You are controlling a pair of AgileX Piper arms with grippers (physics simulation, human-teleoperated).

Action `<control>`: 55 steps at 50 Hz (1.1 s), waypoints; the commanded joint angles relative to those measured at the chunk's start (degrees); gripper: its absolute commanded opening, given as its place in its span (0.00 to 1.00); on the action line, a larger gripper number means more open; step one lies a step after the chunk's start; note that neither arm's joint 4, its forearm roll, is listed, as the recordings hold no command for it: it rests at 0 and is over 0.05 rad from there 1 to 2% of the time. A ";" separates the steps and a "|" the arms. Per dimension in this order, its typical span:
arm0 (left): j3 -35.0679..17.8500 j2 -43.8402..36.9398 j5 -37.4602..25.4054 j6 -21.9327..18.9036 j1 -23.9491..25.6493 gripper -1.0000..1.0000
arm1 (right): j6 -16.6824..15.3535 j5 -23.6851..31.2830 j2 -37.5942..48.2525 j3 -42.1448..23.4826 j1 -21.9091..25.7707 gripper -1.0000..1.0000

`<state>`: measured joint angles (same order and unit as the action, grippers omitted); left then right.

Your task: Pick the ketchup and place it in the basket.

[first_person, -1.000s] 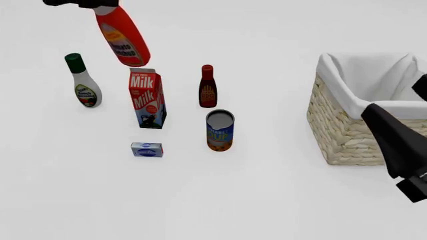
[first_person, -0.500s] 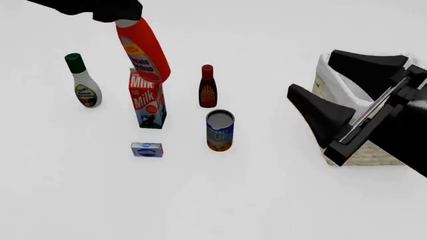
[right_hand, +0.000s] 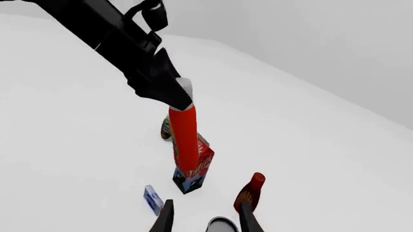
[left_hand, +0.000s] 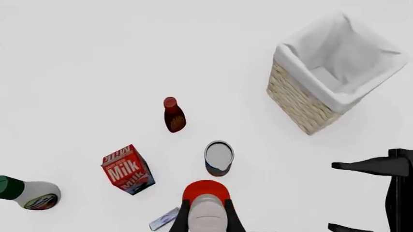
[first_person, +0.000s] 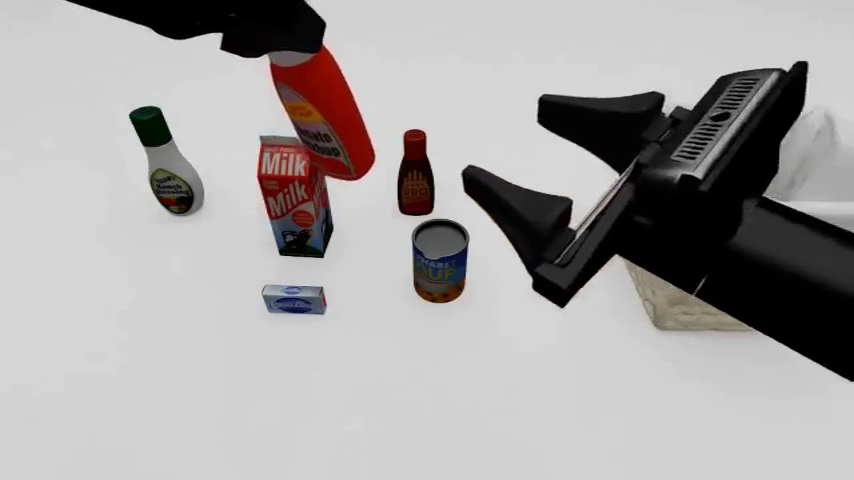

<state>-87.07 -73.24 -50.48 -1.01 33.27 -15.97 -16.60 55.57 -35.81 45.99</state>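
Ketchup [first_person: 324, 118]: bright red bottle with a yellow-and-white label, held off the tabletop [first_person: 160, 400], hanging tilted with its cap end up. In the front view its lower end overlaps the top of the milk carton [first_person: 292, 196]; whether the two touch cannot be told.

Left gripper [first_person: 274, 38]: black, pinching the ketchup at its cap end, entering from the upper left of the front view. In the left wrist view the fingers [left_hand: 183, 218] sit on either side of the whitish cap.

Right gripper [first_person: 561, 160]: black, fingers spread apart with nothing between them, held above the tabletop to the right of the can [first_person: 439, 260] in the front view, pointing toward the group of items.

Basket [left_hand: 326, 72]: square woven wicker with a white cloth lining, standing at the right side of the tabletop, well apart from the ketchup. In the front view the right arm hides most of it.

Milk carton: red, upright, marked "Milk".

Dark bottle [first_person: 415, 174]: slim, red-brown with a red cap, upright, to the right of the carton.

Can: upright, blue-and-orange label, in front of the dark bottle.

Dressing bottle [first_person: 167, 165]: white with a green cap, upright, at far left.

Small box [first_person: 294, 299]: blue-and-white, lying flat, in front of the carton.
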 commanded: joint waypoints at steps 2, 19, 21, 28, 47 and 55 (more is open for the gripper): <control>1.34 -0.01 1.24 -0.19 1.93 0.00 | -0.53 -0.08 4.96 -3.61 3.05 1.00; 1.48 0.47 0.59 -0.35 3.54 0.00 | -3.16 -1.45 10.18 -7.56 5.79 1.00; 1.76 0.66 0.64 -0.26 3.60 0.00 | -3.48 -1.36 10.62 -8.05 6.21 1.00; 2.37 1.01 0.70 -0.11 3.72 0.00 | -4.05 -0.84 11.76 -10.22 6.87 1.00; 2.15 2.13 -0.54 0.13 3.91 0.00 | -7.24 -1.91 15.23 -13.18 8.56 1.00; 1.75 2.54 -1.27 0.36 3.93 0.00 | -7.85 -2.40 16.52 -14.37 8.71 1.00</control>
<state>-84.77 -71.39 -51.09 -0.24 37.13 -22.73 -18.38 70.45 -48.71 54.28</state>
